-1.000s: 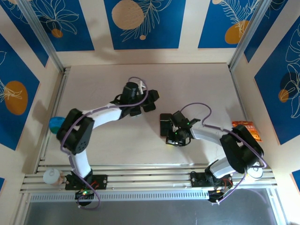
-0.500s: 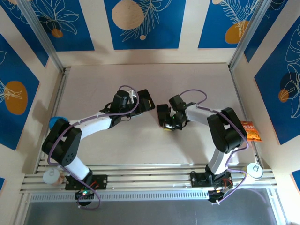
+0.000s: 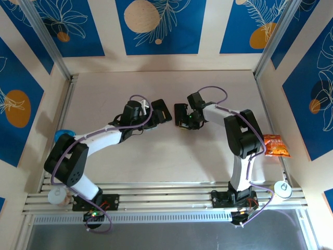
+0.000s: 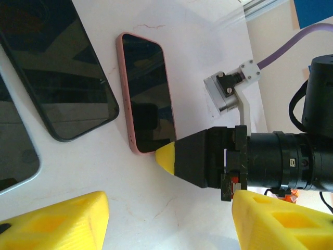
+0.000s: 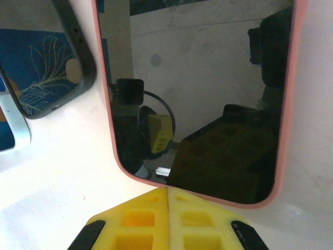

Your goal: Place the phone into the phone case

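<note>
Top camera looks down; both close wrist cameras share the pink-cased phone [image 4: 147, 94].

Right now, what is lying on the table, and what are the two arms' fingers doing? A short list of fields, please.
pink-rimmed phone: flat on the table, screen up
dark-rimmed phone: flat beside the pink one, not touching it
pale blue-rimmed phone: partly in view, next to the dark one
right fingers: shut, tips at the pink-rimmed phone's short end
left fingers: open, nothing between them
snack packet: at the table's right edge
</note>
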